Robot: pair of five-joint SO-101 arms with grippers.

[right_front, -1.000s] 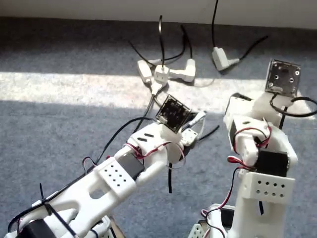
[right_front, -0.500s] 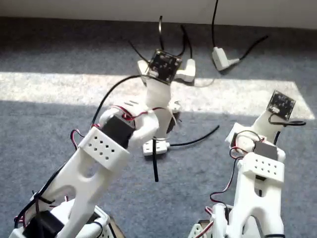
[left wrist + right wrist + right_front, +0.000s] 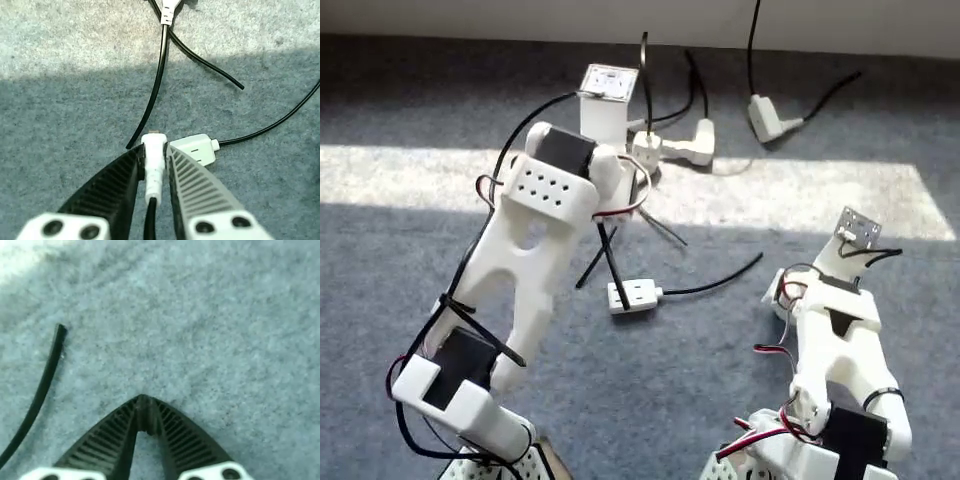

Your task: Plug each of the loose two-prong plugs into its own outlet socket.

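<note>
Plug (image 3: 154, 170) clamped tight in the left gripper (image 3: 155, 152), near the socket (image 3: 195, 149), which has stayed put while that arm came lower. Right gripper (image 3: 145, 414) closed, empty, well apart from the socket. Grey carpet (image 3: 400, 260), sunlit band (image 3: 400, 175) beyond the socket.

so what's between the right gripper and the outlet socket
The outlet socket's own black cable, lying on the carpet, as the high view shows.

Your outlet socket (image 3: 633, 295) lies on the carpet (image 3: 410, 260) between the two arms, its cord (image 3: 712, 282) running off right. The plug (image 3: 154, 167) sits in the left gripper (image 3: 155, 149), just beside that socket. Behind, toward the far edge, lies a cluster of plugs (image 3: 695, 145), another plug (image 3: 766, 120) right of it. The right gripper (image 3: 145, 412) hangs over carpet near a cable end (image 3: 59, 332).
</note>
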